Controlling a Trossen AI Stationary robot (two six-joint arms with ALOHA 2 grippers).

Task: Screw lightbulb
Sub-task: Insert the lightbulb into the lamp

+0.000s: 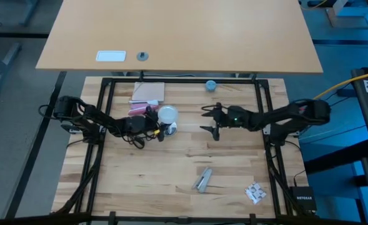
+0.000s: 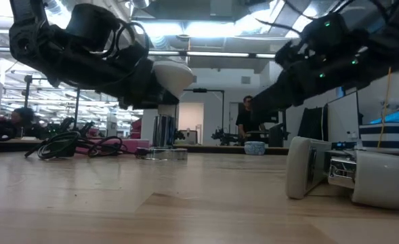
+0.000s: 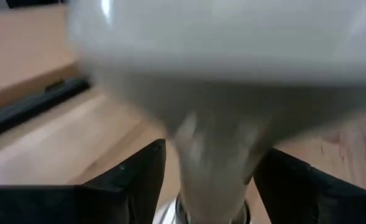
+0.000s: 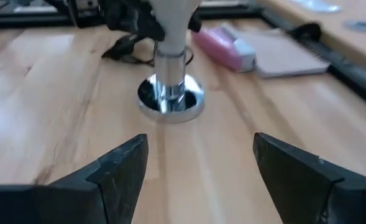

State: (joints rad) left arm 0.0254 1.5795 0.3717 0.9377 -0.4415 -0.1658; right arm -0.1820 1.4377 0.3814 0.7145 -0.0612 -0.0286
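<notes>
Presently, item: lightbulb (image 1: pixel 168 115), being screwed into its base.

High view. Left gripper (image 1: pixel 154 125) sits at the bulb, the white globe just ahead of its fingertips. Right gripper (image 1: pixel 210 120) moves well apart across the wooden table (image 1: pixel 171 181), jaws spread and empty. For a clean turn the bulb's axis should probably stay plumb over the base, with a light grip and no sideways push.

Low view. Bulb (image 2: pixel 174 76) is held above the table, clasped by the left arm's jaws from the side; a shiny metal base (image 2: pixel 162 153) stands below and beyond it. Thread contact is hidden here.

Left wrist view. Frosted white globe (image 3: pixel 232 68) fills the space ahead of the jaws, tapering to a pale neck that runs between the two dark fingers (image 3: pixel 139 180), which pinch it on both sides. A metal collar shows just below the neck.

Right wrist view. Ahead of the spread right jaws: white cone of the bulb (image 4: pixel 173 18) passing into a silver socket stem, upright in the round chrome base (image 4: pixel 170 102). Stem looks seated, so the remaining turns likely need gentle torque, stopping once it is snug. Finish: matte, smooth, probably slippery under a hard squeeze.
</notes>
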